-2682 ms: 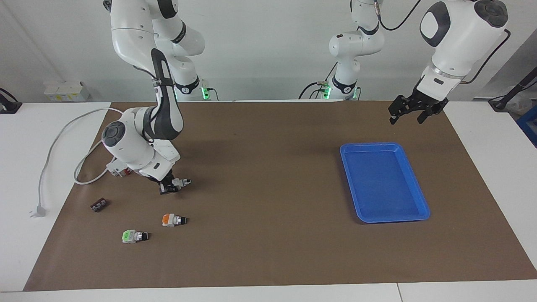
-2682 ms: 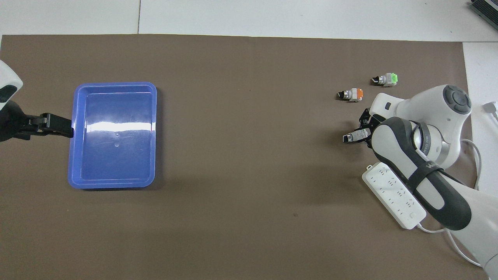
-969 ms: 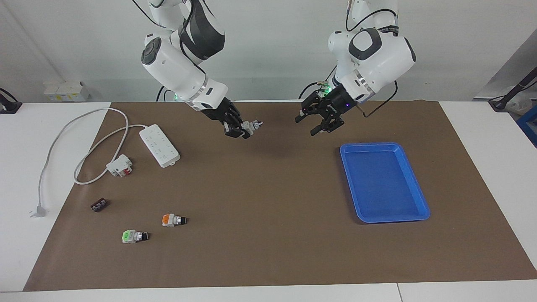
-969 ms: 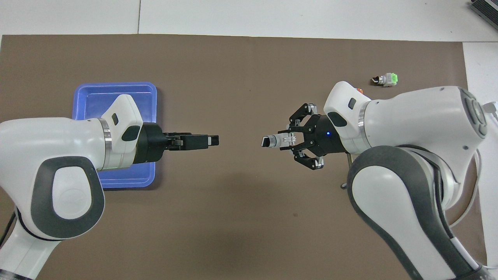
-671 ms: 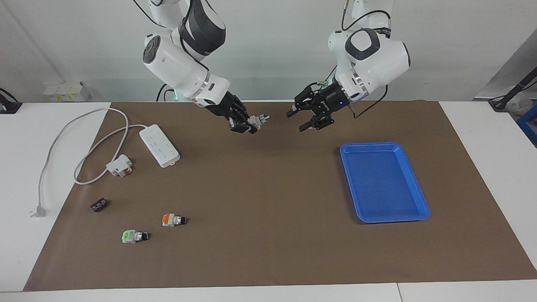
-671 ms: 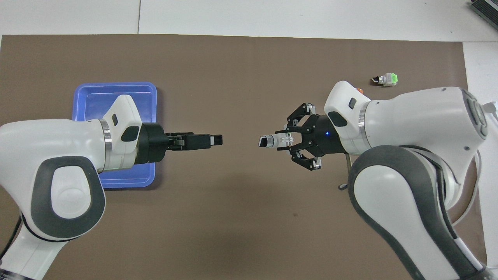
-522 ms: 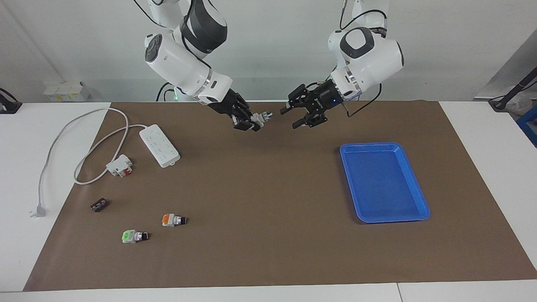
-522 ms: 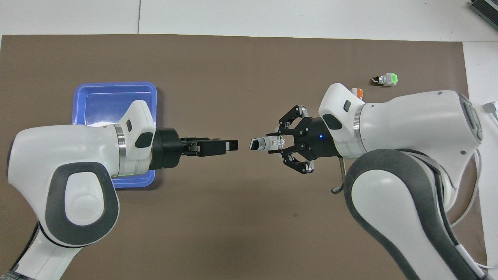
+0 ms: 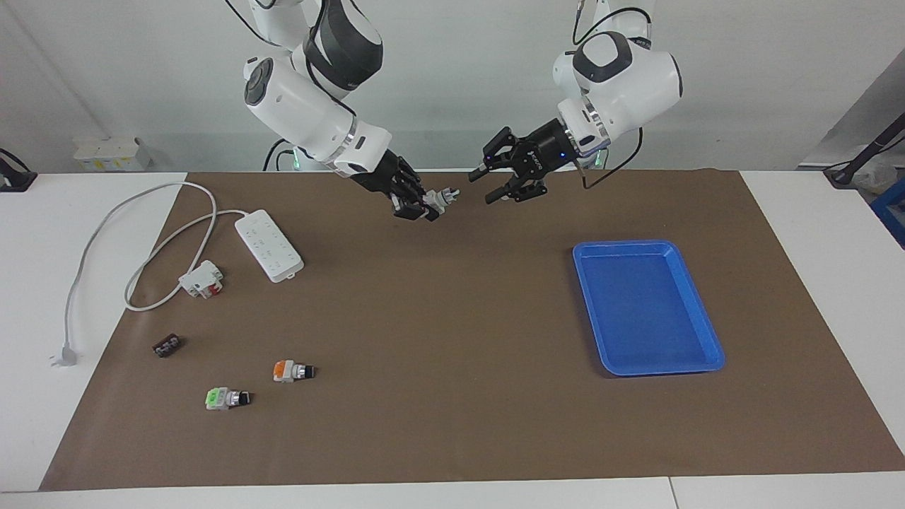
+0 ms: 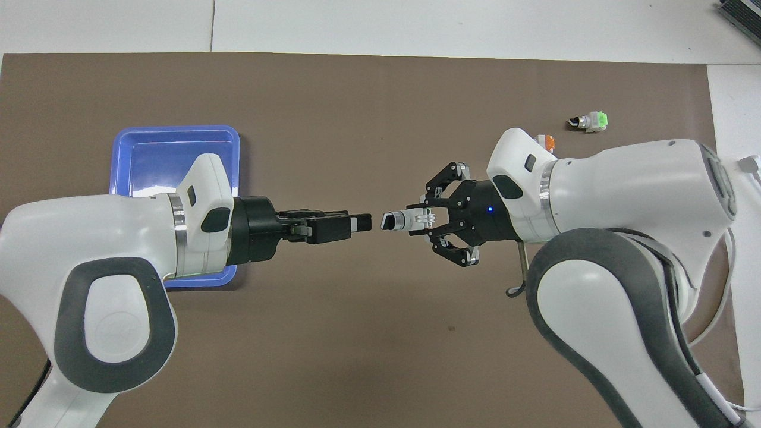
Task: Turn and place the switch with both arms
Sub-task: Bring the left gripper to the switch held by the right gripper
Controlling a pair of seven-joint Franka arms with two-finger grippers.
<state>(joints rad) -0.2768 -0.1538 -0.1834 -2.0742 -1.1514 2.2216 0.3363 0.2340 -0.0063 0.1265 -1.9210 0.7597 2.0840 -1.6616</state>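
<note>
My right gripper (image 9: 423,205) is shut on the switch (image 9: 440,196), a whitish-grey body with a silver collar and black knob. It holds the switch up in the air over the middle of the brown mat, knob pointing toward my left gripper. In the overhead view the switch (image 10: 399,220) sticks out of the right gripper (image 10: 427,219). My left gripper (image 9: 486,186) is open and empty, facing the knob a short gap away. In the overhead view the left gripper (image 10: 362,223) almost meets the knob.
A blue tray (image 9: 647,307) lies toward the left arm's end, partly under the left arm in the overhead view (image 10: 172,160). Toward the right arm's end lie an orange-block switch (image 9: 291,370), a bright green-block switch (image 9: 225,399), a white power strip (image 9: 269,244) with its cord, and two small parts.
The right gripper lifted the switch off the mat and carried it to the middle. The left gripper swung in from past the tray and closed the gap to the knob.
</note>
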